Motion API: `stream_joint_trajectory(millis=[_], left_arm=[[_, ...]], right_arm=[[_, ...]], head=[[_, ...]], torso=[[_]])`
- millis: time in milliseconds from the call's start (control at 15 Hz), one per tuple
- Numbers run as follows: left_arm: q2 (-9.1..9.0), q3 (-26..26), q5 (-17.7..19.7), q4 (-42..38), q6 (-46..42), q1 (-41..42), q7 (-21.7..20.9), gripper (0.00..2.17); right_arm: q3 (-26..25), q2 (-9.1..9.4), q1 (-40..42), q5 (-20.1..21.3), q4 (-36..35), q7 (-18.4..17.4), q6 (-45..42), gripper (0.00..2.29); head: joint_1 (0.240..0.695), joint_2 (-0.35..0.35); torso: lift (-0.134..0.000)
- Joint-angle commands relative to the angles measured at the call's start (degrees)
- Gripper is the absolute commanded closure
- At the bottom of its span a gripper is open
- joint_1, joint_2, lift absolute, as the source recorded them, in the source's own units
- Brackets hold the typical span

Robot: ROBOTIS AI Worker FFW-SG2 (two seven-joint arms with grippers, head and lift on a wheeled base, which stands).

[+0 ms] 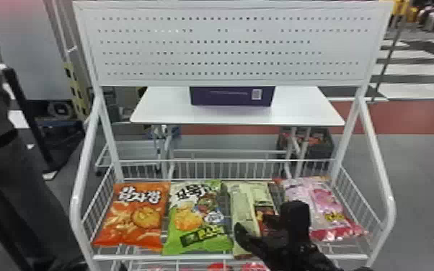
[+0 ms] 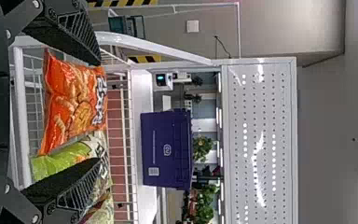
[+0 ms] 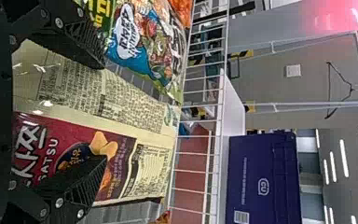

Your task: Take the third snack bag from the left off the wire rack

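Right wrist view shows the fingers (image 3: 70, 35) of the right gripper (image 3: 100, 112) spread wide with the third snack bag (image 3: 98, 98) lying flat between them on the wire rack (image 3: 196, 116), apparently to straddle it before pinching, while the left gripper (image 2: 98, 109), also spread, waits facing the orange bag (image 2: 70, 102).

An orange snack bag (image 1: 133, 216) lay leftmost, a green snack bag (image 1: 196, 220) just beside it, and a pink snack bag (image 1: 320, 209) rightmost. Behind them, a dark blue box (image 1: 232, 96) sat on a white table (image 1: 299, 108).
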Motion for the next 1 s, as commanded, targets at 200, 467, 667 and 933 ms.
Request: stream_joint_trajectory(millis=[200,467,667,933], left_arm=[[0.11,-0.09,-0.01,-0.39,0.12,0.00,-0.08,0.17],[-0.15,-0.26,-0.10,-0.39,0.30,-0.09,-0.08,0.17],[-0.06,-0.62,-0.19,-0.48,0.65,-0.44,-0.17,0.17],[0.11,-0.53,-0.19,-0.66,0.65,-0.35,-0.08,0.17]], right_arm=[[-0.73,-0.50,1.54,-0.68,-2.94,0.04,4.57,1.84],[-1.96,-1.82,3.82,-1.56,-7.78,-0.31,5.45,2.02],[-3.72,-2.96,5.75,-1.65,-11.12,-1.36,4.74,2.02],[-6.62,-5.51,10.94,-1.65,-20.52,-2.86,2.46,2.02]], head=[[0.499,0.000],[0.499,0.000],[0.499,0.000],[0.499,0.000]], torso=[[0.000],[0.000],[0.000],[0.000]])
